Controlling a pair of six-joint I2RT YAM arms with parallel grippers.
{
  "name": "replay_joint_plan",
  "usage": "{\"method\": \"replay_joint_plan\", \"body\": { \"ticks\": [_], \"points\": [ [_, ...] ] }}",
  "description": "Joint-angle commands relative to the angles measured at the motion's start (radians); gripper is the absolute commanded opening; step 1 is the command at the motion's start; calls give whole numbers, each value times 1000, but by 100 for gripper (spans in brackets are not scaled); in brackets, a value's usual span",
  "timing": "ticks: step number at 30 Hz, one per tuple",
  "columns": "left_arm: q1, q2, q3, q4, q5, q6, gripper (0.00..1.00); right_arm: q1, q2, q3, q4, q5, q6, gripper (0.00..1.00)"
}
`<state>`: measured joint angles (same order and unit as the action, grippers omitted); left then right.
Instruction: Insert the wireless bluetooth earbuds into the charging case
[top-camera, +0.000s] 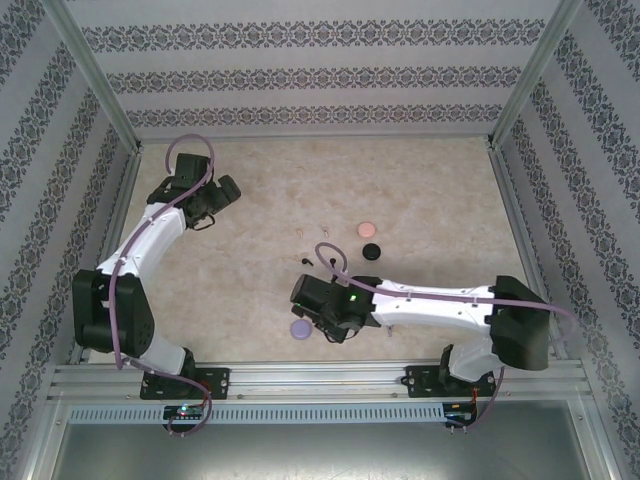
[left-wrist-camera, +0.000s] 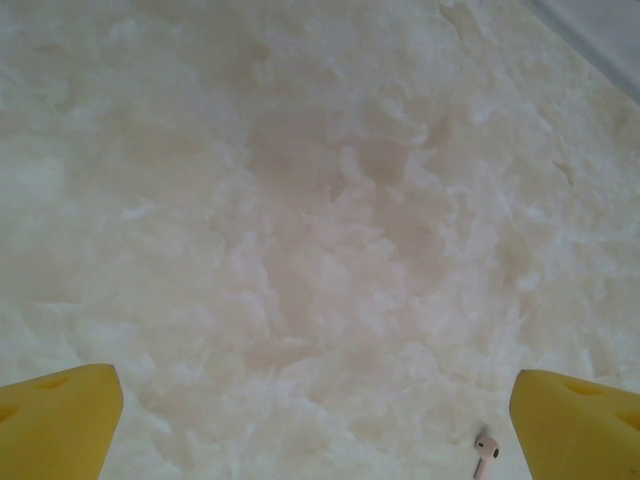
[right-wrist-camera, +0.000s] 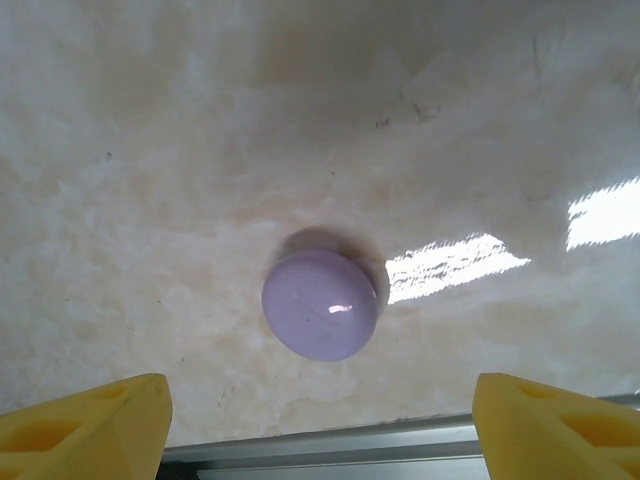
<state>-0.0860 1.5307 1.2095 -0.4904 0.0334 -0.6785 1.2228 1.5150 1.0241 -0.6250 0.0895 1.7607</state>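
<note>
- Hovering over the light purple charging case (right-wrist-camera: 320, 304), the right tool (right-wrist-camera: 320, 405) has its jaws spread wide and holds nothing. The case looks shut and sits near the front rail (right-wrist-camera: 330, 440) of the counter (right-wrist-camera: 150, 150).
- Over bare counter, the left tool (left-wrist-camera: 320, 430) is wide and empty, with a pale earbud (left-wrist-camera: 486, 447) lying loose nearby.
- The black earbuds (top-camera: 305, 262) lie loose, apart from the pink case (top-camera: 366, 229) and black case (top-camera: 372, 251).
- As far as I can judge, no earbud is seated yet, so the opening and inserting are all left to do.
</note>
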Motion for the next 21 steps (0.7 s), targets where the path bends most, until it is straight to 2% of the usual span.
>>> {"method": "replay_joint_plan", "body": {
  "ticks": [1, 8, 21],
  "points": [
    [-9, 21, 43, -45, -17, 36, 99, 17, 72, 89, -76, 9, 103, 79],
    [0, 19, 45, -44, -16, 47, 99, 16, 214, 197, -97, -33, 114, 79],
    [29, -11, 43, -36, 11, 46, 99, 2, 321, 218, -81, -99, 131, 75]
  ]
}}
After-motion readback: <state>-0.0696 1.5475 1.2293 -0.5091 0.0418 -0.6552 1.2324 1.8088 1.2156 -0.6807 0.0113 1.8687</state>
